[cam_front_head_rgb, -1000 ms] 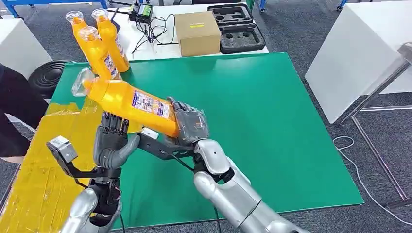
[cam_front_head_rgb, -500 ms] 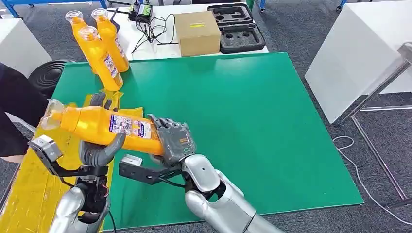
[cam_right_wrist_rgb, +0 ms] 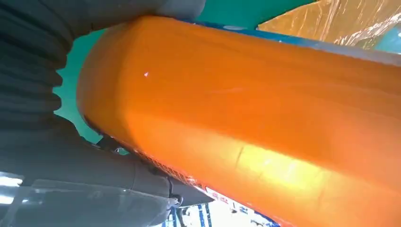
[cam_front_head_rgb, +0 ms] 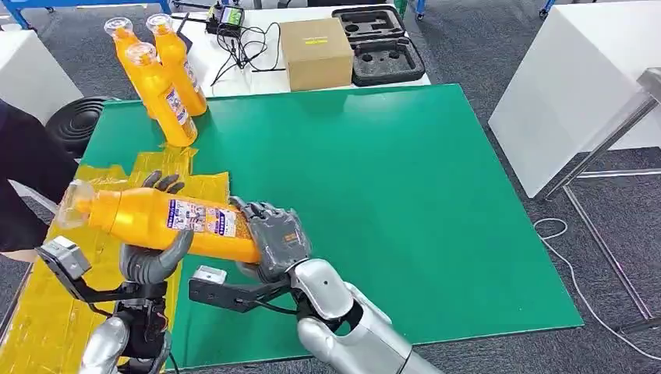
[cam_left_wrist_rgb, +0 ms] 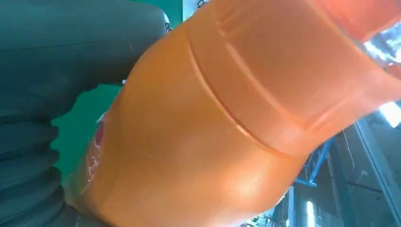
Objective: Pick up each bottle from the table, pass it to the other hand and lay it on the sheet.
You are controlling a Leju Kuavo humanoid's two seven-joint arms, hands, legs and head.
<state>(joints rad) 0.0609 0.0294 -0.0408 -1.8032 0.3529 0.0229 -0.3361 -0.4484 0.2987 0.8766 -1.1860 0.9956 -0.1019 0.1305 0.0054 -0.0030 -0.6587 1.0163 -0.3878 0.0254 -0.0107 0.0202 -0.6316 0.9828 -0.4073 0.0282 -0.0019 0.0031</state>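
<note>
Since the earlier frames the held bottle [cam_front_head_rgb: 164, 218] has turned slightly from a mild slant to nearer horizontal, and has travelled toward the robot's left, so its capped neck now hangs over the yellow sheet [cam_front_head_rgb: 54, 304]. Both hands have moved with it.

Grip status: right hand [cam_front_head_rgb: 273, 238] is wrapped around the base end of the bottle, fingers closed on it. Left hand [cam_front_head_rgb: 156, 249] cups the mid-body from below, thumb up one side and fingertips [cam_front_head_rgb: 165, 184] showing above the far side. Fingers look curled round the bottle; how firmly they press, I cannot tell. The left wrist view shows orange plastic lying right against the palm, consistent with contact.

Judgement: this is the handover itself, with both hands on the bottle at once. Next the right hand should let go once the left has a firm hold; then the left lays it on the sheet. Risk: the bottle is long and the left hand sits off-centre, so it may tip on release.

Three more bottles [cam_front_head_rgb: 160, 74] stand upright at the mat's far left corner, untouched.
</note>
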